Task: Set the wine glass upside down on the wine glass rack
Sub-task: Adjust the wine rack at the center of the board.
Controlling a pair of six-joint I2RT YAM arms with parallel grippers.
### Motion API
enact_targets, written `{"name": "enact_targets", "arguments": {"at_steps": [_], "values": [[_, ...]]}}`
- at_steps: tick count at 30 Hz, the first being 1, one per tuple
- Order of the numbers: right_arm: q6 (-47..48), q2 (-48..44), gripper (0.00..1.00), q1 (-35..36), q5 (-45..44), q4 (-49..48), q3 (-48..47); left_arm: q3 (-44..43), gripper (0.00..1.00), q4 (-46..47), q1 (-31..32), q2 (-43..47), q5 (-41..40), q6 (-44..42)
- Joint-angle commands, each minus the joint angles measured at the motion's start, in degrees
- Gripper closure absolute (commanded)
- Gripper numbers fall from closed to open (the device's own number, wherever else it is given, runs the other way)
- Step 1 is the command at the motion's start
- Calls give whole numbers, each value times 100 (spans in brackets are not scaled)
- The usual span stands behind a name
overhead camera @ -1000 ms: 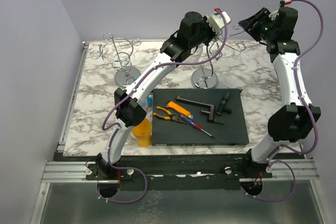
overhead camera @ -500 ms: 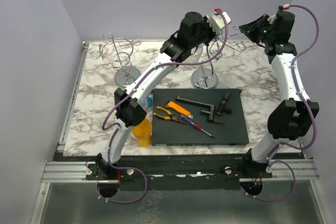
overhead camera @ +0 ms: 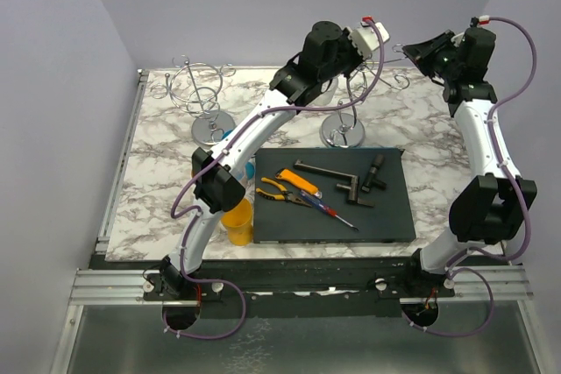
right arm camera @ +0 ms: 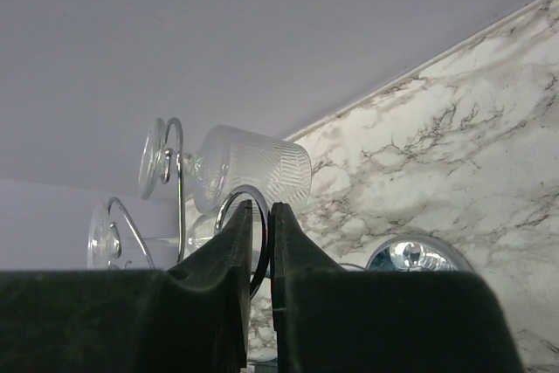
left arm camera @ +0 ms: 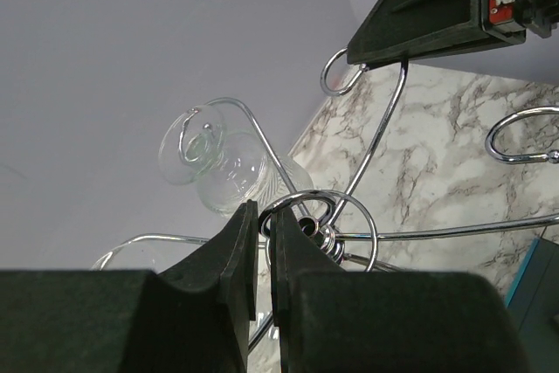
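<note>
Wine glass (right arm camera: 253,172) hangs by its foot from the wine glass rack (overhead camera: 344,133), hidden from above. Left gripper (left arm camera: 265,216) and right gripper (right arm camera: 260,211), both pinched nearly closed, flank the rack's top.

You have two wire racks (overhead camera: 342,133) on the table, two glasses (right arm camera: 251,172) showing in the right wrist view, one yellow cup (overhead camera: 237,221), one black mat (overhead camera: 390,212), one pair of pliers (overhead camera: 285,186) and one screwdriver (overhead camera: 329,210).

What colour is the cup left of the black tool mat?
Yellow-orange. The cup shows best in the top external view.
</note>
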State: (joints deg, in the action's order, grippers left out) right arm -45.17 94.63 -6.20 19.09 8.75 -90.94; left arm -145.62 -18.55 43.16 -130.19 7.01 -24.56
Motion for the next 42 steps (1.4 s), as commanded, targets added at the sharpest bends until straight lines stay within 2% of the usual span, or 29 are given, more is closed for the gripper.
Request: {"name": "enact_targets", "arguments": {"at_steps": [1,22,24,32,42], "values": [[186,-445,100,28,93,83,373,-446,87,368,109,-40,-448,-249],[432,-1106,100,6,-1033,941,974,-537,84,496,105,-204,-530,-253],[452,-1132,100,-45,-1090,1047,1008,-537,81,509,105,-213,-509,-211],[446,-1294,100,-238,-1185,1085,1280,-256,55,510,115,111,-369,63],[479,-1111,100,-256,-1136,1150,1083,542,42,499,114,891,-217,380]]}}
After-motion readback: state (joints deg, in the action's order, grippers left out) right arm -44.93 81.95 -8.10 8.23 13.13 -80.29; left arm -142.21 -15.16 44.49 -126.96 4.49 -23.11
